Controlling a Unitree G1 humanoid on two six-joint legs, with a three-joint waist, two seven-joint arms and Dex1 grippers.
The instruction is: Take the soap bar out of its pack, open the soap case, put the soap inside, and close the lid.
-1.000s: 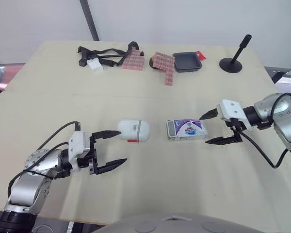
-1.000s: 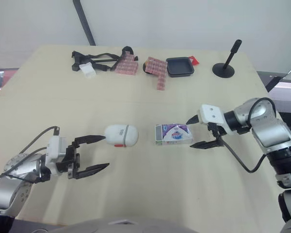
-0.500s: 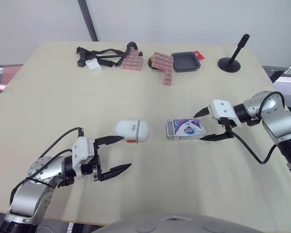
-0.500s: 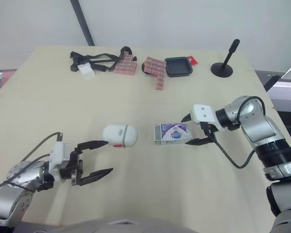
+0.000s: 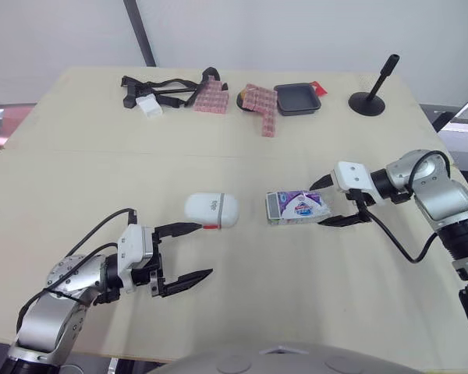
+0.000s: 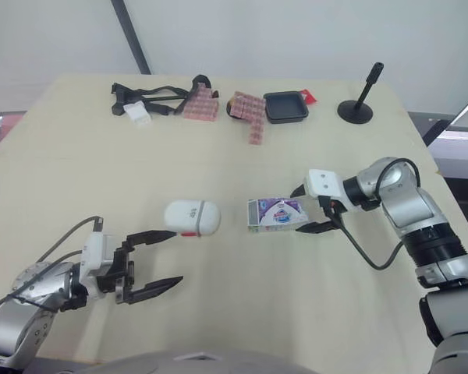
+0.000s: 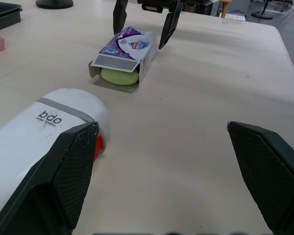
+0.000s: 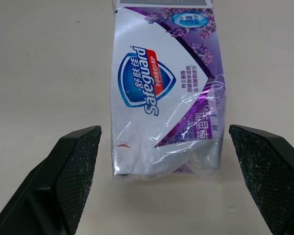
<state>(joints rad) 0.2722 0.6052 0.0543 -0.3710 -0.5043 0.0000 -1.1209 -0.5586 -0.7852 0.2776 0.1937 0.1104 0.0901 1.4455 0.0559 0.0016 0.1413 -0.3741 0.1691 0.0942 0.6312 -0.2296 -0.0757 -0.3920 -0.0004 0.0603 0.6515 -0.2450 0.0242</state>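
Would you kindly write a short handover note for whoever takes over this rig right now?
Left pincer: open, empty, beside the closed white soap case.
Right pincer: open, straddling the right end of the Safeguard soap pack, not gripping.
Pack's end facing the case is open; green soap bar inside.
Done: no step completed.
Left: extract bar, open case, insert bar, close lid.

The soap pack (image 5: 298, 207) is lying flat on the desk (image 5: 242, 156). It is purple and white, with a blue badge on top. One end is hanging open, facing the soap case (image 5: 210, 210). The green soap bar (image 7: 119, 77) is sitting inside, peeking out of that end. The soap case is lying near the pack, to its left. It is white and rounded, showing a red clasp, and sitting shut.
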